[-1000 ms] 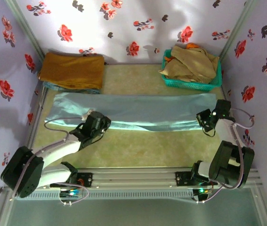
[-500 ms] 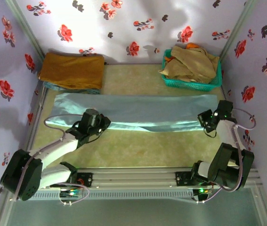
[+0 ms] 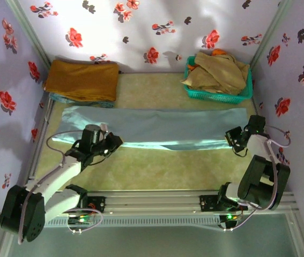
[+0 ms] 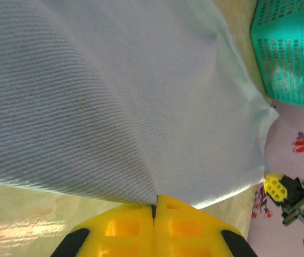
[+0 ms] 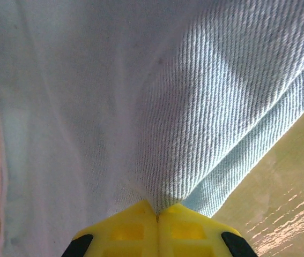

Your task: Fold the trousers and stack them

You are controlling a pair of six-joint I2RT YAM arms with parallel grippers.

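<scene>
The pale blue-grey trousers [image 3: 157,126] lie stretched in a long band across the middle of the table. My left gripper [image 3: 114,142] is shut on their near edge toward the left end. Seen from the left wrist, the yellow fingertips [image 4: 135,225] pinch a fold of the trousers [image 4: 114,96]. My right gripper [image 3: 234,140] is shut on the near edge at the right end. From the right wrist, its gripper [image 5: 157,213] pinches a bunched corner of the trousers [image 5: 114,80]. The cloth runs taut between the two grips.
A folded mustard-brown cloth [image 3: 82,80] lies at the back left. A teal basket [image 3: 216,94] with beige garments [image 3: 219,69] stands at the back right, and the basket [image 4: 283,53] also shows from the left wrist. Floral walls close three sides.
The left gripper has risen slightly and the right gripper has barely moved. Both grips stay shut on the cloth.
</scene>
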